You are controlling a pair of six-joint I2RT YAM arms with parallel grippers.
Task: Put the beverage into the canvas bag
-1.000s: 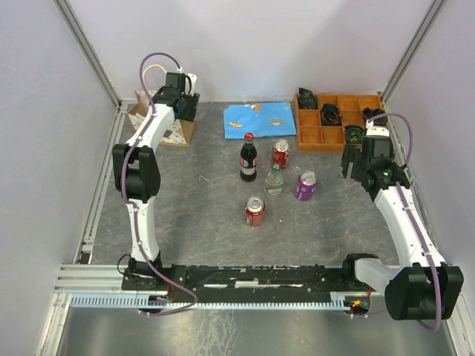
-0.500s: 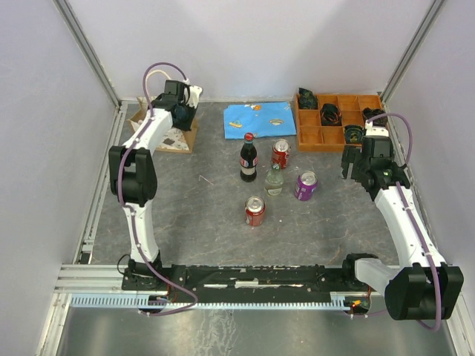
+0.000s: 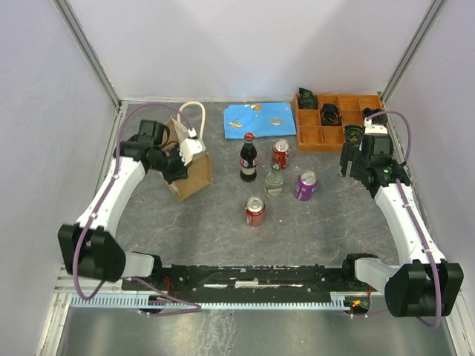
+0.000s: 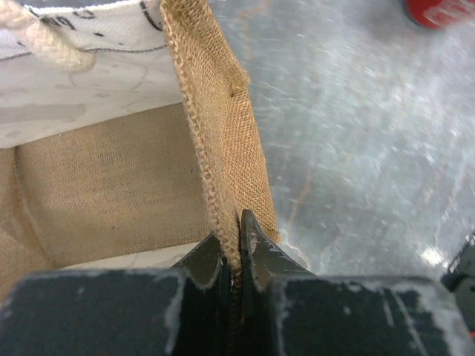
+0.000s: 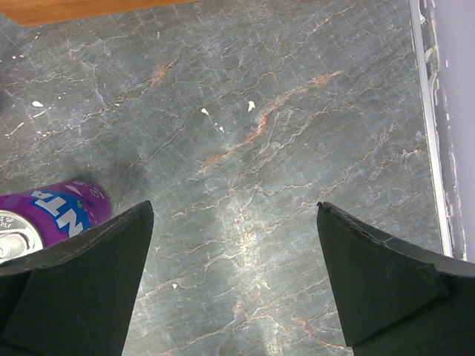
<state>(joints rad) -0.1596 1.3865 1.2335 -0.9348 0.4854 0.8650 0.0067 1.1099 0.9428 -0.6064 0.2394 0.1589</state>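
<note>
The tan canvas bag (image 3: 191, 167) with cream looped handles stands tilted at the left of the table. My left gripper (image 3: 178, 158) is shut on its rim; the left wrist view shows the woven edge (image 4: 223, 148) pinched between the jaws (image 4: 236, 230) and the bag's open inside. The beverages stand mid-table: a dark cola bottle (image 3: 248, 158), a clear green bottle (image 3: 274, 180), a red can (image 3: 280, 153), a second red can (image 3: 254, 211) and a purple can (image 3: 305, 185). My right gripper (image 3: 358, 162) is open and empty above bare table, right of the purple can (image 5: 44, 219).
An orange compartment tray (image 3: 338, 120) with dark items sits at the back right. A blue cloth (image 3: 260, 119) lies at the back middle. Metal frame rails run along the table's left and right edges.
</note>
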